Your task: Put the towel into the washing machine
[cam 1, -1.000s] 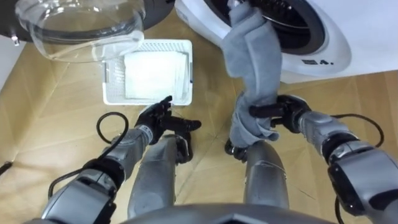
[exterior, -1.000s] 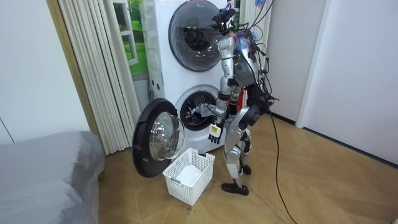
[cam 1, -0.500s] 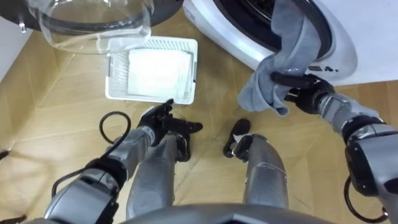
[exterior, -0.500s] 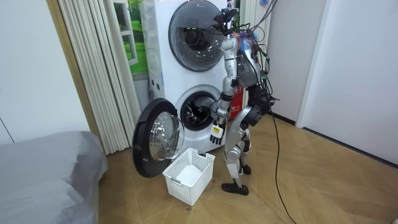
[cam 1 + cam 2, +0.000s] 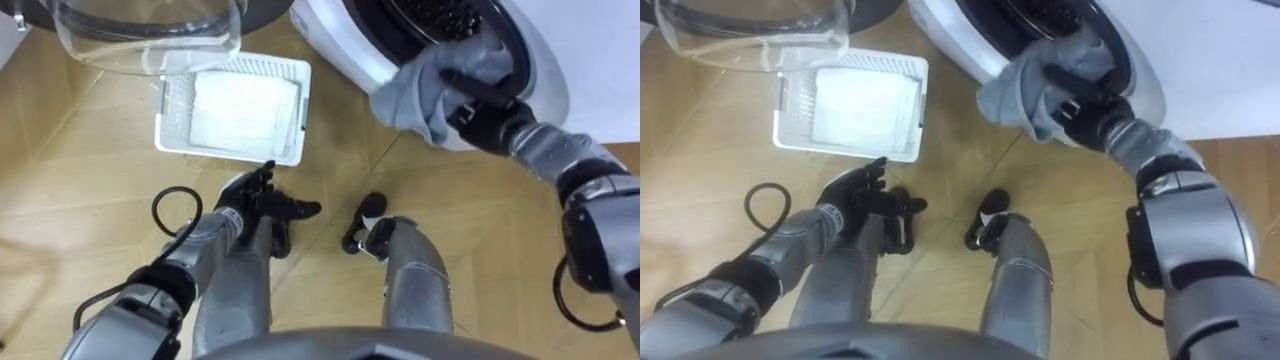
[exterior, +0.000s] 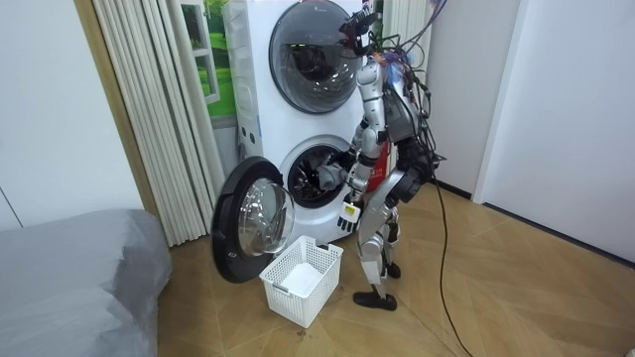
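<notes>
Right hand (image 5: 482, 118) has its fingers curled round the grey towel (image 5: 415, 92) and holds it at the mouth of the washing machine (image 5: 545, 85); part of the cloth hangs over the rim, so I judge it must go deeper into the drum. Left hand (image 5: 255, 195) hangs low, fingers loosely spread. A white basket (image 5: 303, 110) and the open door (image 5: 150, 40) stand to the side, not in the way

The bunched grey towel (image 5: 422, 92) hangs over the lower rim of the open white washing machine (image 5: 548, 92).
</notes>
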Robot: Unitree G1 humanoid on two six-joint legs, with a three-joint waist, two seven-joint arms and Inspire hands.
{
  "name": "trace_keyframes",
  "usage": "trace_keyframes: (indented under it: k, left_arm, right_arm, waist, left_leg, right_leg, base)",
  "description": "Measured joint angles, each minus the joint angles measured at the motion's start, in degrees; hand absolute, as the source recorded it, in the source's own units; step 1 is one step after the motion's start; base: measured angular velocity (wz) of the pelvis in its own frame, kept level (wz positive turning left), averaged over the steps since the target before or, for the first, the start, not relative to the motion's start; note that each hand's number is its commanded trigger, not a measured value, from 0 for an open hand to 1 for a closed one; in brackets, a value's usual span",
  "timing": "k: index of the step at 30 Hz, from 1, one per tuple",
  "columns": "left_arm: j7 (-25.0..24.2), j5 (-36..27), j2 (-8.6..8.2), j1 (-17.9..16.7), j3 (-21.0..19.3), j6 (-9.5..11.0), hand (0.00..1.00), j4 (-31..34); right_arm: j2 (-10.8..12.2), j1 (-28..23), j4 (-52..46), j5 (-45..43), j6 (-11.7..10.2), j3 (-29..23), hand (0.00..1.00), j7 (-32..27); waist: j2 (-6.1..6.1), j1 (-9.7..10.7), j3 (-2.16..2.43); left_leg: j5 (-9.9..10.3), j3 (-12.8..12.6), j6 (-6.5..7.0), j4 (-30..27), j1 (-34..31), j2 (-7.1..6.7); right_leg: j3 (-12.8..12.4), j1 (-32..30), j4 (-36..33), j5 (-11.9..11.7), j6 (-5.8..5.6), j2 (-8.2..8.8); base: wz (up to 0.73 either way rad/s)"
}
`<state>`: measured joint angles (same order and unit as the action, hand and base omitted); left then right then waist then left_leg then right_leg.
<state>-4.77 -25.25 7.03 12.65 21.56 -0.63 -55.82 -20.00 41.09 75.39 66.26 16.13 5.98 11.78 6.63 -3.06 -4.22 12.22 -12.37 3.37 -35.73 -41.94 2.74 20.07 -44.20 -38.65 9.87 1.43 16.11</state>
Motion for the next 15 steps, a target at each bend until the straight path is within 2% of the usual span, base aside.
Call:
trace_keyframes:
  k: [3, 6, 8, 9, 15]
  left_arm:
    - [1.02, 0.02, -0.36, -0.22, -0.01, -0.11, 0.0, 0.4]
    - [1.93, 0.14, -0.49, -0.71, -0.13, -0.06, 0.0, 1.42]
    - [2.16, 0.13, -0.65, -1.4, -0.77, -0.13, 0.0, 2.41]
    - [2.26, 0.38, -0.77, -1.65, -1.16, -0.12, 0.0, 2.7]
    - [4.44, 4.97, -2.06, -2.27, -1.66, -0.23, 0.0, 4.45]
  right_arm:
    - [0.0, 2.72, -0.02, 4.45, 1.45, -1.23, 1.0, -2.62]
    - [0.01, 4.71, -0.02, 7.36, 2.86, -3.26, 1.0, -4.81]
    - [0.01, 5.08, -0.39, 8.49, 3.41, -3.58, 0.31, -6.13]
    - [0.0, 5.09, -0.74, 8.56, 3.6, -3.89, 0.0, -6.72]
    - [0.01, 5.97, -1.62, 12.42, 3.93, -5.5, 0.0, -11.83]
  waist:
    - [0.0, 1.04, 0.0]
    - [0.34, 0.99, 0.01]
    - [0.35, 1.28, 0.02]
    - [0.36, 1.42, 0.02]
    - [0.37, 2.0, 0.07]
  left_leg:
    - [-0.12, -0.2, 0.62, -0.08, -0.38, -0.44]
    - [0.08, -0.92, 1.22, -0.84, -0.56, -0.54]
    - [0.27, -1.24, 1.52, -1.4, -0.6, -0.69]
    - [0.31, -1.17, 1.58, -1.57, -0.65, -0.78]
    - [0.56, -1.2, 2.04, -3.12, -1.76, -1.08]
  right_leg:
    - [0.07, -0.21, -0.91, 0.6, -0.38, 0.87]
    - [-0.47, -0.88, -2.18, 0.71, -0.46, 1.46]
    - [-0.37, -1.02, -3.11, 0.88, -0.47, 2.07]
    - [-0.42, -1.03, -3.31, 0.98, -0.51, 2.23]
    - [-0.91, -1.93, -4.5, 1.26, -0.86, 2.77]
  base:
    - [0.25]
    - [0.04]
    - [0.02]
    - [0.09]
    - [0.04]
